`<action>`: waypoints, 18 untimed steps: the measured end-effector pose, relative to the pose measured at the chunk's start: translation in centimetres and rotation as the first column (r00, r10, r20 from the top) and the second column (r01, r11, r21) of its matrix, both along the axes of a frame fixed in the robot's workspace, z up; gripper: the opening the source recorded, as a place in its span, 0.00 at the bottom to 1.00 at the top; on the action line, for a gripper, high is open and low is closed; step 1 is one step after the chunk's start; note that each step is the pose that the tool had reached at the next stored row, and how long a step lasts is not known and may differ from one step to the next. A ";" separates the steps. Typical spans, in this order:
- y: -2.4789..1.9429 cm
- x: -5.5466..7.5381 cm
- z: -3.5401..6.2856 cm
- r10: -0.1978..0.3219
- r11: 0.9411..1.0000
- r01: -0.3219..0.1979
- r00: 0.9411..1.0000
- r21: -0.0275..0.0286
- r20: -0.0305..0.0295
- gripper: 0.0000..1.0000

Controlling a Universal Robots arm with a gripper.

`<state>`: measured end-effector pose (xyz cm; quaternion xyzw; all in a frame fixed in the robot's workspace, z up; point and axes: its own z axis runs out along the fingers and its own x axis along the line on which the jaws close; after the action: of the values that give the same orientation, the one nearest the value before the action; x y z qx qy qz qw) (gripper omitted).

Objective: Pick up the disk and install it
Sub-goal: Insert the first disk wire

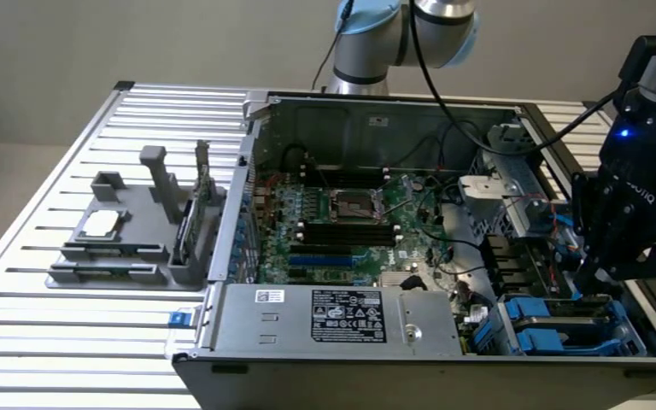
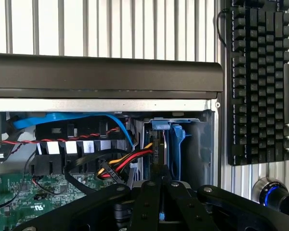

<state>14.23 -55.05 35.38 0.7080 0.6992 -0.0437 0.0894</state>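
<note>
On the slatted table (image 1: 32,342), the disk (image 2: 176,144) stood in the drive bay (image 2: 202,144) directly ahead of the claw (image 2: 159,190), which was pressed together; installation appeared nearly complete, grip unconfirmed.

The arm's tool (image 1: 594,275) points downward, its jaws closed together.

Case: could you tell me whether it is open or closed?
Open: the case is uncovered, with its motherboard lying exposed.
</note>
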 end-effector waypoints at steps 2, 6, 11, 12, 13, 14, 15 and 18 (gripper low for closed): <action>0.00 0.0 0.00 0.000 1.000 0.000 1.000 0.000 0.000 0.11; 0.00 0.0 0.00 0.000 1.000 0.000 1.000 0.000 0.000 0.11; 0.00 0.0 0.00 0.000 1.000 0.000 1.000 0.000 0.000 0.11; 0.00 0.0 0.00 0.000 1.000 0.000 1.000 0.000 0.000 0.11; 0.00 0.0 0.00 0.000 1.000 0.000 1.000 0.000 0.000 0.11; -0.01 0.0 0.01 0.000 1.000 0.000 1.000 0.001 0.000 0.11; -0.02 0.0 0.00 0.000 1.000 0.000 1.000 0.002 0.000 0.11; -0.06 0.0 -0.01 0.000 1.000 0.000 1.000 0.003 -0.001 0.11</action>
<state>14.22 -55.12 35.37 0.7081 0.6993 -0.0428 0.0879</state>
